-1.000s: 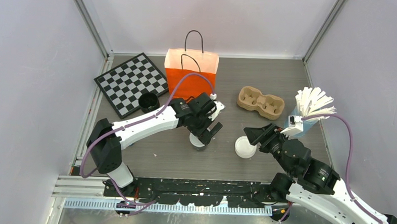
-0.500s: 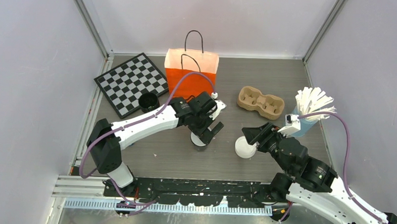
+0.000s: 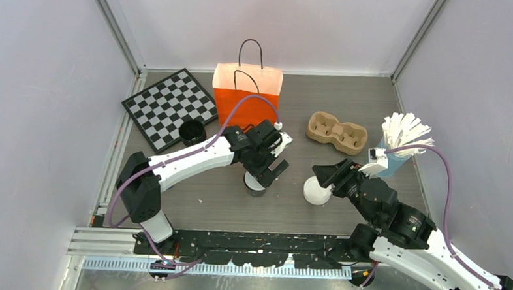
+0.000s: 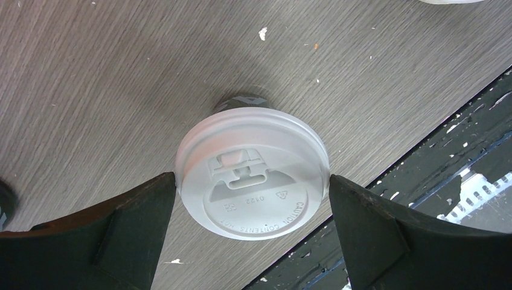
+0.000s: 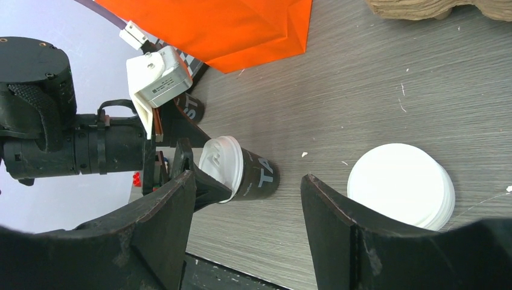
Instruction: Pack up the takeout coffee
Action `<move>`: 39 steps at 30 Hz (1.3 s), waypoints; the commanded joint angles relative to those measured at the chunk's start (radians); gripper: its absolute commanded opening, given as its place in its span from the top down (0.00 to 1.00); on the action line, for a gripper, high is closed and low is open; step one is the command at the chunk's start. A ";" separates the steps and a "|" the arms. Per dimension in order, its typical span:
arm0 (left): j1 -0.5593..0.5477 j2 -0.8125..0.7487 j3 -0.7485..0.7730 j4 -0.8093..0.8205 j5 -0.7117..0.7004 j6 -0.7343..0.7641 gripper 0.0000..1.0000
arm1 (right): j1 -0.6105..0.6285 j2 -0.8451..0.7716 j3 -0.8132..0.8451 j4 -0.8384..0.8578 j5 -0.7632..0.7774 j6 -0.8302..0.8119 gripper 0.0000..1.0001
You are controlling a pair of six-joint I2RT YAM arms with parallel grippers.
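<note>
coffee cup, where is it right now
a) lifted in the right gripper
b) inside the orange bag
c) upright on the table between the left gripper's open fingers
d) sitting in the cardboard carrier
c: in the left wrist view the coffee cup stands lid-up on the table, and the left gripper has one open finger on each side of the lid.
</note>
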 commanded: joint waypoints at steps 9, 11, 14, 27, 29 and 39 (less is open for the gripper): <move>-0.004 -0.006 0.064 -0.037 -0.011 0.016 0.00 | 0.003 0.078 0.028 0.071 -0.045 -0.022 0.31; -0.004 0.000 0.070 -0.047 -0.011 0.018 0.00 | 0.003 0.090 0.030 0.080 -0.057 -0.024 0.31; -0.004 0.011 0.079 -0.064 -0.042 0.022 0.02 | 0.002 0.094 0.032 0.086 -0.065 -0.026 0.31; -0.006 0.051 0.152 -0.137 -0.049 0.019 0.12 | 0.003 0.076 0.031 0.076 -0.062 -0.029 0.31; -0.006 0.051 0.165 -0.156 -0.052 0.021 0.13 | 0.003 0.075 0.032 0.076 -0.064 -0.029 0.31; -0.006 0.038 0.198 -0.237 -0.067 0.025 0.14 | 0.004 0.060 0.039 0.059 -0.058 -0.035 0.31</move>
